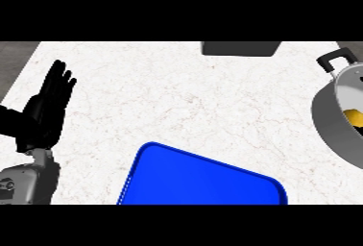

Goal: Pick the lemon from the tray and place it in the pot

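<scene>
A yellow lemon [354, 116] lies inside the grey metal pot [333, 127] at the right edge; only part of both shows. The pot's black handle [334, 60] sticks up toward the far right. The blue tray [202, 178] sits at the near middle of the white marble counter with nothing on it. My left hand [46, 108] is at the left edge, open with fingers straight and pointing up, far from tray and pot. My right hand shows only as black bits of fingers at the right edge of the head view.
A dark grey block [239, 48] sits at the counter's far edge, middle right. The counter's left edge runs diagonally at the upper left corner.
</scene>
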Motion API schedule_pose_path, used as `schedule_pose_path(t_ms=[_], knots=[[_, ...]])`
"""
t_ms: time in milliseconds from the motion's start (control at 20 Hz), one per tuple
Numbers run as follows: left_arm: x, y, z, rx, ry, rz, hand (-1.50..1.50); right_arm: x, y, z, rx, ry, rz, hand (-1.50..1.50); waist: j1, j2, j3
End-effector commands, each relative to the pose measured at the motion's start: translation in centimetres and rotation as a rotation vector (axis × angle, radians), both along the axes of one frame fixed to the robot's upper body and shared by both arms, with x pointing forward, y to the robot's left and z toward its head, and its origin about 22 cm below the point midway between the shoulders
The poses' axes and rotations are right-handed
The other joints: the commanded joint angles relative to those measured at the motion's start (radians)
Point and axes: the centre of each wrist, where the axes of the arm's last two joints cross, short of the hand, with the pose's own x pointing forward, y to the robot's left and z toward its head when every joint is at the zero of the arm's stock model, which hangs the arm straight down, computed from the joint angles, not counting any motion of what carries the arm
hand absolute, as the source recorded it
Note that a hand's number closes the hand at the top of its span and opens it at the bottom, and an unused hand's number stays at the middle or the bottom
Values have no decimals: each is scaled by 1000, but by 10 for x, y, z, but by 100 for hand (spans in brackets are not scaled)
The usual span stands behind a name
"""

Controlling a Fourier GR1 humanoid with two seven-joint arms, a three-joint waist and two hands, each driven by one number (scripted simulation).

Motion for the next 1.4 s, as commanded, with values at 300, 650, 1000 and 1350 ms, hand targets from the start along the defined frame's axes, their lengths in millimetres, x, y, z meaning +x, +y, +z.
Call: schedule_pose_path(t_ms=[300,650,1000,1350], knots=[[2,12,-7,7,13,30,0,-5,-31,14,471,-195,37,-150,-12,3,9],[-7,6,-9,1,0,24,0,-68,-97,41,561,-212,-4,-150,-6,7,12],[-8,3,-2,8,-5,-8,0,-87,-117,64,581,-183,13,-150,3,8,14],[1,0,-9,2,1,22,0,-110,-126,57,561,-171,16,-150,-13,11,16]])
